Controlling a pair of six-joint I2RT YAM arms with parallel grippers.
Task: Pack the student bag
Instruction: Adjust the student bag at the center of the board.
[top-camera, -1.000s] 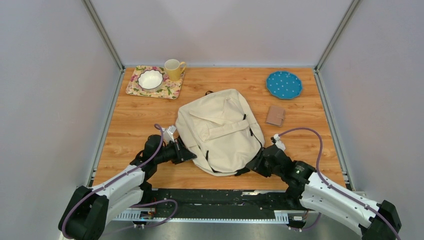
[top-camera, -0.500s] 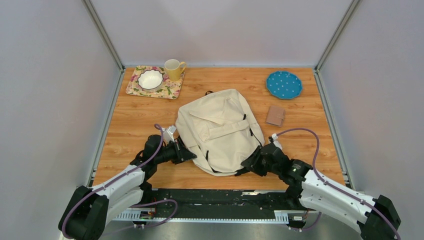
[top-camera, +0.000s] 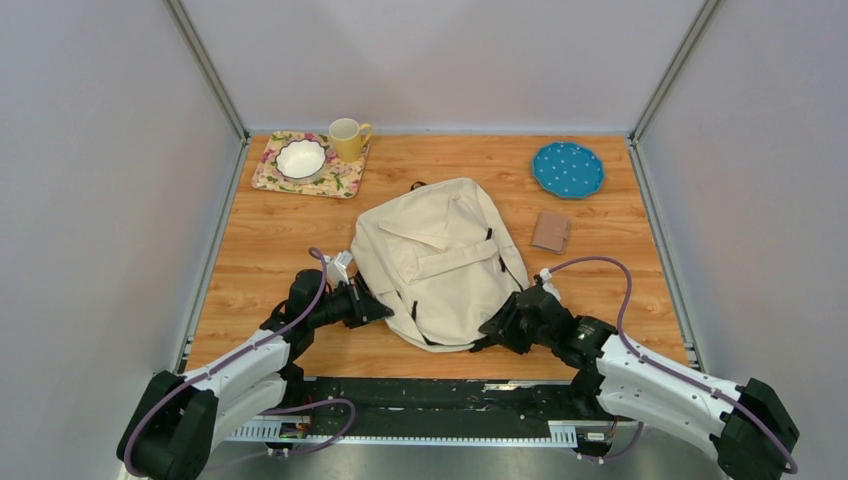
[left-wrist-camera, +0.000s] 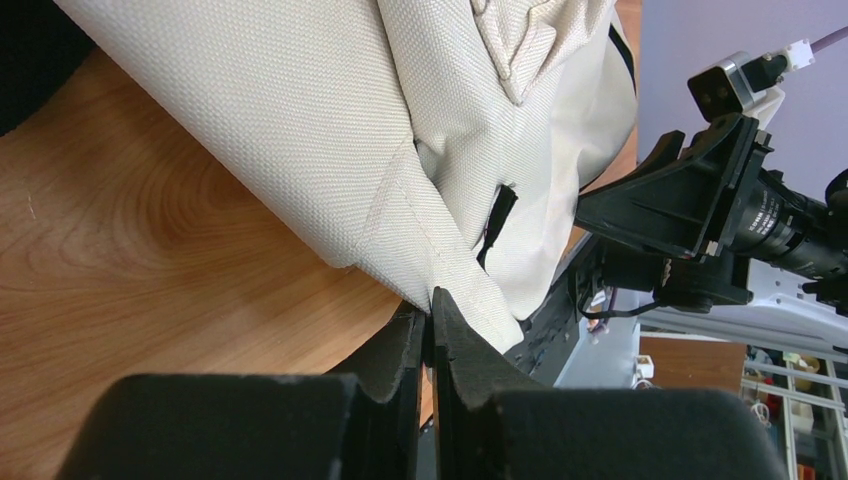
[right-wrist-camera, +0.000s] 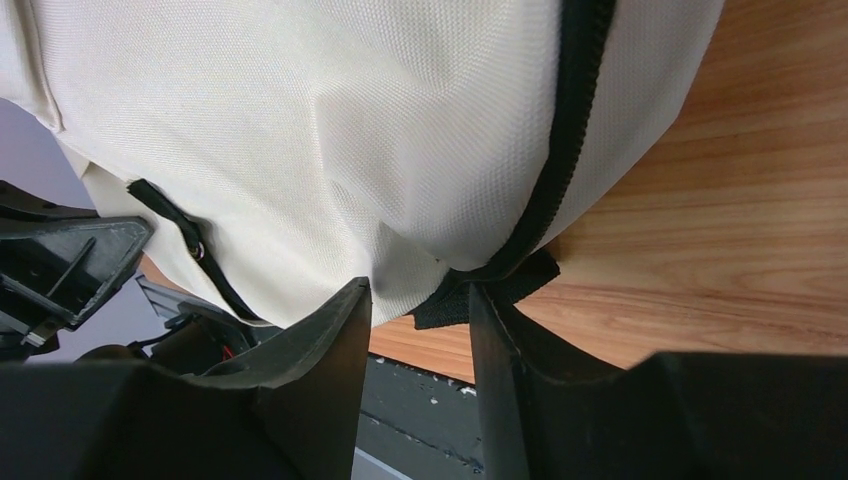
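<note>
Student bag (top-camera: 440, 262) lies flat in middle of frame on wood table (top-camera: 250, 260). Cream cloth, black loop at top end. Left gripper (left-wrist-camera: 428, 305) at bag's lower left edge, fingers pinched tight on fold of cream cloth. Right gripper (right-wrist-camera: 418, 300) at lower right corner, fingers apart, black strap end (right-wrist-camera: 487, 290) and cloth between them. Brown wallet (top-camera: 550, 231) just right of bag. Blue dotted plate (top-camera: 568, 169) upper right. Flowered tray (top-camera: 335, 181) upper left, white bowl (top-camera: 301, 157) on it, yellow mug (top-camera: 347, 139) at its right corner.

We see a wood-grain tabletop (top-camera: 260, 240) enclosed by plain pale grey walls (top-camera: 100, 200) along its left, far and right edges. Aluminium posts (top-camera: 205, 65) rise from both far corners. The light is soft and even.
</note>
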